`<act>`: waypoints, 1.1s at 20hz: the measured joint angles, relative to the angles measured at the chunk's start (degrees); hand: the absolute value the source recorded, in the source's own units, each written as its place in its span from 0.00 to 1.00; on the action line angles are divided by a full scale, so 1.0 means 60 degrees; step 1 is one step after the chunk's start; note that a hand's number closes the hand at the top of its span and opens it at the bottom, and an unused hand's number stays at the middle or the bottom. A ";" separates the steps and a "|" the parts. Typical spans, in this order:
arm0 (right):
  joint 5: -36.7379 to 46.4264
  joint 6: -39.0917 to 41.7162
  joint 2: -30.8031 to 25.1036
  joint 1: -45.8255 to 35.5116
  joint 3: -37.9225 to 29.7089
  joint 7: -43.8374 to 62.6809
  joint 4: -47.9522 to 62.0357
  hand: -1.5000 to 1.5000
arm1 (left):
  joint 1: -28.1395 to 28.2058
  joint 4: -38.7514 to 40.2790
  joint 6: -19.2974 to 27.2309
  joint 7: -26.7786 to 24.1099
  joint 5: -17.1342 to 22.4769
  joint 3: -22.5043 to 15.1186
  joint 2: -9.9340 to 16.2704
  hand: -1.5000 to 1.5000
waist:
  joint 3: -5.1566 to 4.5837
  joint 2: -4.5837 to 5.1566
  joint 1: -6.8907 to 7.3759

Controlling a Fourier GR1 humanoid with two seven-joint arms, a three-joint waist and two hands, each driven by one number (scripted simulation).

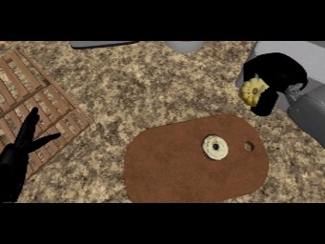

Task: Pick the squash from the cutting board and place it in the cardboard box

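Note:
My right hand (276, 71) hangs at the upper right, beyond the board's far right corner, shut on a yellow scalloped squash (251, 92); its fingers hide the right part of the squash. The brown cutting board (172, 167) lies at lower centre, with a small pale round piece (215, 147) on its right part. A tan slatted box (24, 95) lies at the left edge. My left hand (17, 152) rests open, fingers up, at the lower left over the box's near corner.
The speckled counter (151, 86) stretches between box and board. Two grey objects, a flat one (101, 44) and a round one (184, 46), sit at the far edge. A pale grey surface (319, 52) fills the upper right corner.

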 measured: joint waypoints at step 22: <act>-0.4078 -0.0425 -0.4380 0.2084 -0.5097 -1.0599 0.3124 1.00 | -0.0753 -0.0048 -0.0322 -0.0061 -0.0012 -0.0186 -0.0166 0.50 | -0.0176 0.0354 0.0756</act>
